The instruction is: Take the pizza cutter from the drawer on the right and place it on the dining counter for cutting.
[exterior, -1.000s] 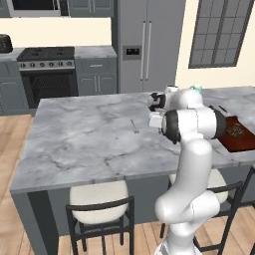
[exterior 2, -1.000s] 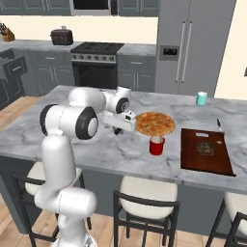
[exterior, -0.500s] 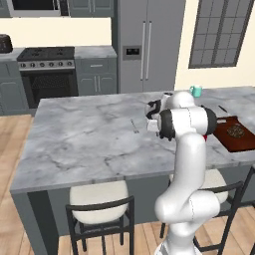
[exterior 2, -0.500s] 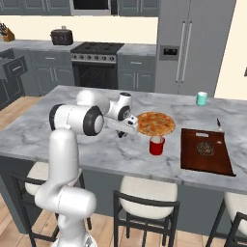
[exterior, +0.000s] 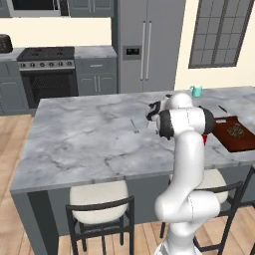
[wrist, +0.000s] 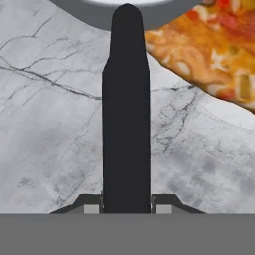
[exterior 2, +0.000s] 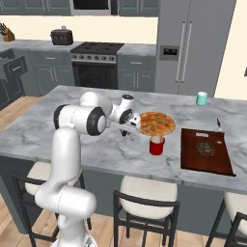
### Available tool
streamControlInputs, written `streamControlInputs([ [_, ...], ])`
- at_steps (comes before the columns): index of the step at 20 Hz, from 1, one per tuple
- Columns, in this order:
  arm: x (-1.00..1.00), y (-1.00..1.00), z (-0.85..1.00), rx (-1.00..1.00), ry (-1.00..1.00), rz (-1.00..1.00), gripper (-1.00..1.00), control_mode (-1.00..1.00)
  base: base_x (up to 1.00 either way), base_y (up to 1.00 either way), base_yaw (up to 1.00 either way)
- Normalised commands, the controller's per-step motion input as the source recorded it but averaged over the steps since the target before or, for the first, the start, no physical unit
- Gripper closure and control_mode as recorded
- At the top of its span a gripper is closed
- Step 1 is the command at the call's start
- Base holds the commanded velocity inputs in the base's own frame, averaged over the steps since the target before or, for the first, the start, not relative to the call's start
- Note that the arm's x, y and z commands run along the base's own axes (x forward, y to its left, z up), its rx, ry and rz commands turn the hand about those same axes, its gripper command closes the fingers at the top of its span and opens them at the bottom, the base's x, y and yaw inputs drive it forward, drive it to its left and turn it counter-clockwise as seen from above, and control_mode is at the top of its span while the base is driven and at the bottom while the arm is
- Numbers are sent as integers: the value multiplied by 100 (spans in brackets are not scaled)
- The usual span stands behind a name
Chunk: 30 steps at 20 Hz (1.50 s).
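My gripper [wrist: 126, 204] is shut on the pizza cutter's black handle [wrist: 126, 109], and the pale grey wheel [wrist: 79, 12] curves along the top edge of the hand view. It hangs just above the marble dining counter [exterior 2: 38, 130], right beside the orange-brown pizza [exterior 2: 157, 123], whose edge [wrist: 214, 50] fills the hand view's upper right. From the bases the gripper [exterior: 150, 112] [exterior 2: 126, 130] sits low over the counter's middle [exterior: 89, 139]. A dark grey drawer [exterior 2: 13, 66] stands open at the far left of the right base view.
A red cup [exterior 2: 156, 145] stands just in front of the pizza. A dark brown board [exterior 2: 206, 150] lies to the right, with a teal mug [exterior 2: 201, 98] behind it. Stools [exterior 2: 144, 190] line the near side of the counter.
The hand with the cutter has sunk a little toward the counter top beside the pizza. Nothing else has moved.
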Motion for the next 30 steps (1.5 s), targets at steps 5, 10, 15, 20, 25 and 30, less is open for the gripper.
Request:
streamControlInputs([
  [5, 0, 1, -2, -6, 8, 0, 100, -100, 0, 0, 0],
  [10, 0, 0, -6, -2, 1, 0, 100, -100, 0, 0, 0],
  [15, 0, 0, -1, 0, 0, 0, -100, -100, 0, 0, 0],
  [20, 0, 0, 0, 0, 0, 0, -100, -100, 0, 0, 0],
  [25, -23, 0, 21, 0, -5, 0, -100, -100, 0, 0, 0],
  [30, -71, 0, 78, 0, -5, 2, -100, -100, 0, 0, 0],
])
